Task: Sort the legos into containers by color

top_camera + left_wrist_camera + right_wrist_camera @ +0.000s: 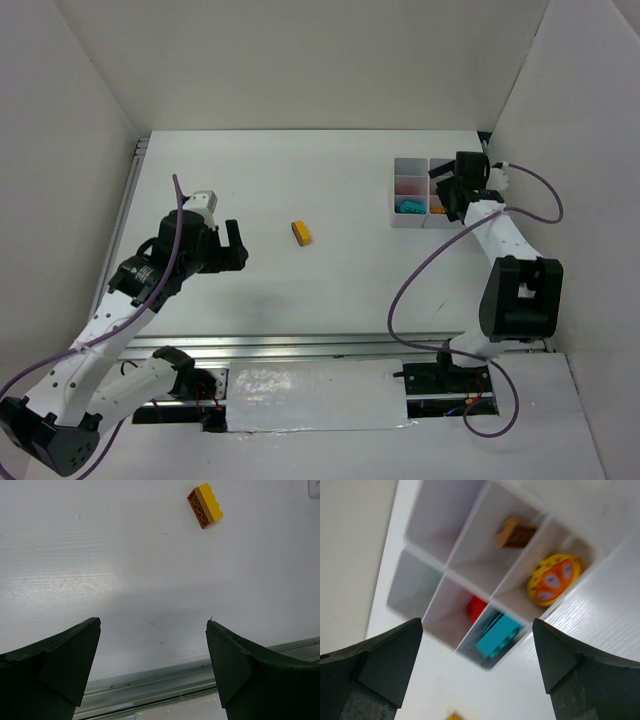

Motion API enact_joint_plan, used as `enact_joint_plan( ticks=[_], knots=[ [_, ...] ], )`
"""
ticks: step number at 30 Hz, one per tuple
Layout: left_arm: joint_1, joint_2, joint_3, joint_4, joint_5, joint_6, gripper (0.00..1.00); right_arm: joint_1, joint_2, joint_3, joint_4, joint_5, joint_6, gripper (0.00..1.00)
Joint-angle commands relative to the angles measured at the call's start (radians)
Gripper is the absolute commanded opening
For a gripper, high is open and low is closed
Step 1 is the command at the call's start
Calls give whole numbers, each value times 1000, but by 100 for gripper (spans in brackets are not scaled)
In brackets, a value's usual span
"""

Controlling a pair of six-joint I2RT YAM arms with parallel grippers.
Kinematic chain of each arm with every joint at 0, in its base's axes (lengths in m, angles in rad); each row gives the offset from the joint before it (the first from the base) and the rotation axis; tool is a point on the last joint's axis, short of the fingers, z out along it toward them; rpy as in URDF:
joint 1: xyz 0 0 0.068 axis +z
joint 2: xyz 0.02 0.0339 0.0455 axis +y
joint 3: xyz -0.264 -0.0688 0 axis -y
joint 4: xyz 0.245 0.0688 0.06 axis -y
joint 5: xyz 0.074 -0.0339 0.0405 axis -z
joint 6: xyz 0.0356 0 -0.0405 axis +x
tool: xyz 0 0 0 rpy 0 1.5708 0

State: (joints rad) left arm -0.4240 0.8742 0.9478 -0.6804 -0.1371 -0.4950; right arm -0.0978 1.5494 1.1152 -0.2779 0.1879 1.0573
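The left hand (153,625) is spread wide, holding nothing. A yellow brick (301,232) lies on the tabletop (300,170) at its 3 o'clock. The right hand (477,622), spread wide too, hangs over the tray (410,222). Inside sit a blue brick (497,635), a red brick (476,607) and a yellow oval (554,579).

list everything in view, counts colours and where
translucent whitish plastic organiser tray: one, whitish, table's far right
cyan studded plastic brick: one, cyan, tray's near end cell
red plastic brick: one, red, cell beyond the cyan
yellow oval plastic piece: one, yellow with orange pattern, end cell beside the cyan
orange-brown plastic brick: one, orange-brown, cell beyond the oval
yellow-orange studded plastic brick: one, yellow-orange, loose mid-table
white table: one, white
left claw: one, black, open, above table
right claw: one, black, open, above tray
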Motion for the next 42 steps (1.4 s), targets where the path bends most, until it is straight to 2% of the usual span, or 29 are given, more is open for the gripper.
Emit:
enact_joint_plan(
  ticks=[1, 5, 8, 14, 20, 22, 36, 42],
  knots=[
    [13, -29, 6, 13, -50, -2, 100, 133, -97, 92, -17, 96, -140, 100],
    [17, -46, 12, -7, -134, -31, 100, 298, -127, 121, -20, 116, -281, 100],
    [27, -52, 17, -28, -180, -59, 100, 374, -114, 159, -23, 68, -371, 100],
    [42, -67, 25, -53, -249, -94, 100, 546, 6, 296, -113, -60, -558, 100],
    [51, -78, 28, -57, -268, -102, 100, 681, 165, 397, -176, -154, -660, 100],
    [56, -81, 26, -59, -271, -103, 100, 722, 207, 428, -195, -131, -671, 100],
    [68, -89, 23, -53, -259, -96, 100, 817, 458, 655, -308, -166, -730, 100],
    [71, -84, 25, -51, -254, -94, 100, 828, 506, 669, -304, -154, -732, 100]
  ],
)
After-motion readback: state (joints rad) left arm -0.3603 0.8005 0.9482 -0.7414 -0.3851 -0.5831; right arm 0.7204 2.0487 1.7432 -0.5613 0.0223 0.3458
